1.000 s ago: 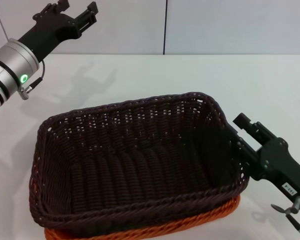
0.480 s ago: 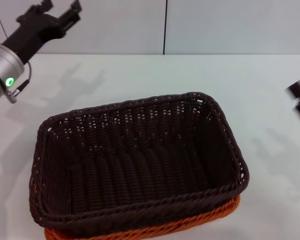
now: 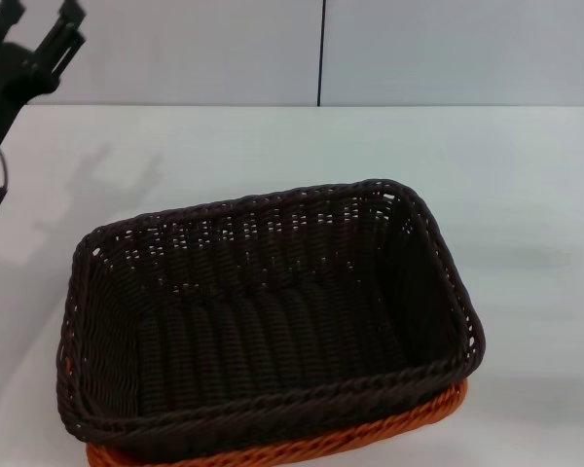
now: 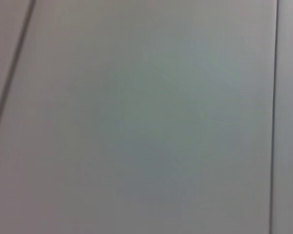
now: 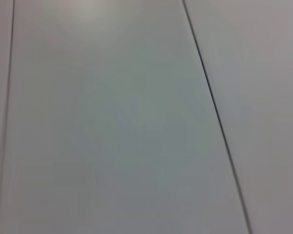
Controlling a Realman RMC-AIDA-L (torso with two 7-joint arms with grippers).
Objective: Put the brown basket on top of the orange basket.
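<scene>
The brown basket [image 3: 263, 321] sits nested on top of the orange basket [image 3: 302, 446] at the near edge of the white desk [image 3: 526, 195], its braided rim overhanging so that only a strip of orange weave shows beneath the near and right sides. Stacked squarely, mouth up, the pair appear to rest on their own with nothing touching them, which suggests the placement is complete. The left gripper [image 3: 34, 29] is raised above the desk's far left corner, well apart from the baskets, its two dark fingers spread with a clear gap between them and nothing held; that lifted, empty posture reads as an arm clear of the finished work. The right gripper does not appear in the head view, and both wrist views show only a pale panelled wall. No further move looks necessary beyond parking the arms.
</scene>
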